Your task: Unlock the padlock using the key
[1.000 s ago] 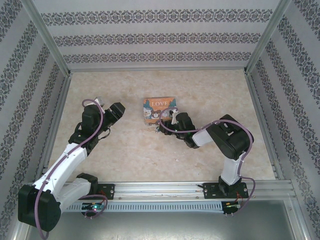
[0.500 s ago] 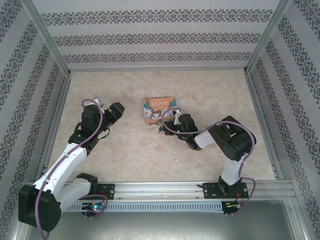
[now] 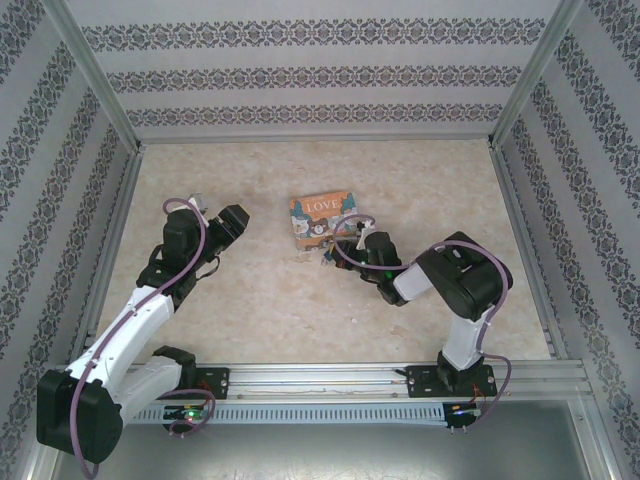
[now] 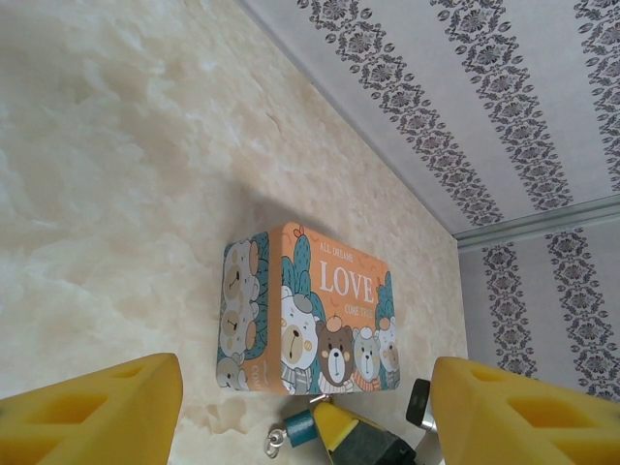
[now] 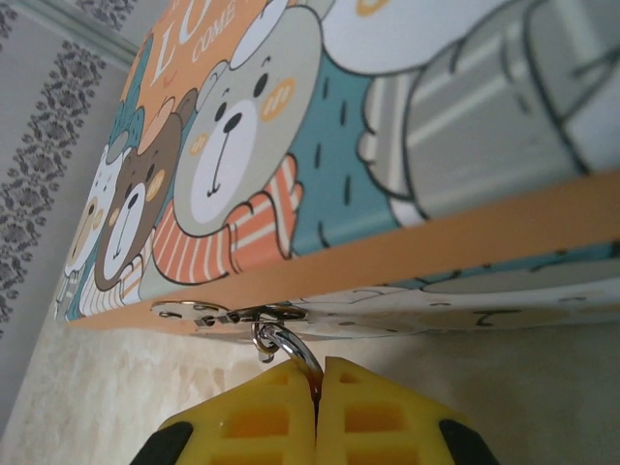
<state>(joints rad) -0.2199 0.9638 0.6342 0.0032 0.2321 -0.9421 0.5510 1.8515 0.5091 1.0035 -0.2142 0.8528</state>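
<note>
The pale marbled surface [image 3: 260,310] carries the orange LOVE box [image 3: 318,217] near its middle. The left tool [image 3: 233,220] hangs well to the box's left, its fingers wide apart and empty. The right tool [image 5: 318,376] meets the box's near edge, with its pads [image 5: 373,412] pressed together on the silvery shackle [image 5: 287,345] of the padlock [image 4: 299,426]. The shackle is threaded through the box's hasp [image 5: 203,312], and the blue body lies just beside a fingertip.

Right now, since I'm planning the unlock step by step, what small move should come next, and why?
Probably ease the left fingers, open, toward the padlock: the right fingers look shut on its shackle at the box front, steadying it. The key I can't make out.
</note>
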